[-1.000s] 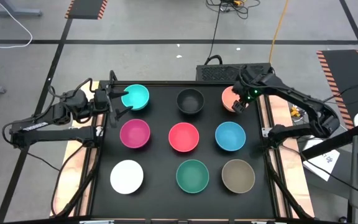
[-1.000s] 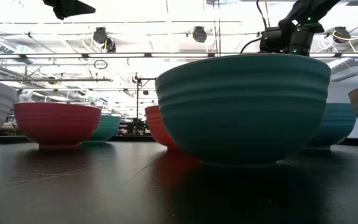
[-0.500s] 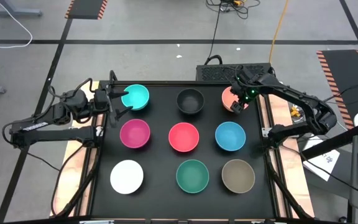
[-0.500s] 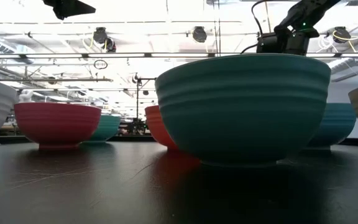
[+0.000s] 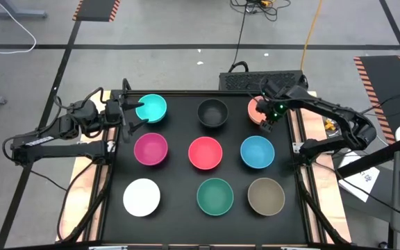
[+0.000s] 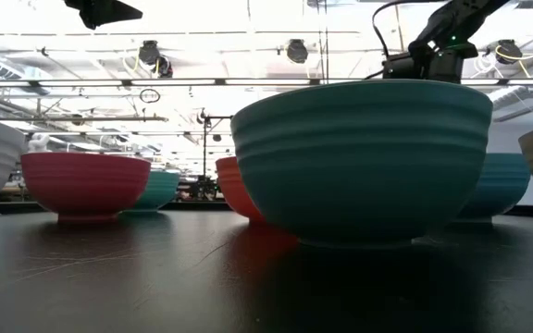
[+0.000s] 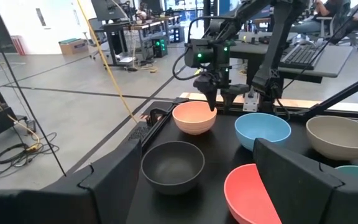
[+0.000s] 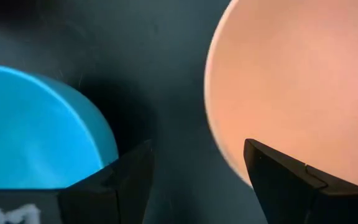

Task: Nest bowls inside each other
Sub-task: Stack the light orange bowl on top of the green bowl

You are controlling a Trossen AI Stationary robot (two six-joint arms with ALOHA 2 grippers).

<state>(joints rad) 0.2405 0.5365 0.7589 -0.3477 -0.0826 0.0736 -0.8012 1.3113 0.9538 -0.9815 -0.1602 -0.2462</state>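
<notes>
high view: the right gripper [image 5: 266,122] hangs wide open over the near rim of the peach bowl [image 5: 255,107], holding nothing. the blue bowl [image 5: 257,151] sits just beside, a bare gap between.

Bright overhead light glares in the low view; the right wrist view is blurred.

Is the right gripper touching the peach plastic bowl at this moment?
Cannot tell. In the left wrist view the right gripper hangs at the round peach plastic bowl's rim, jaws open; whether a tip meets the rim is unclear in every view.
</notes>
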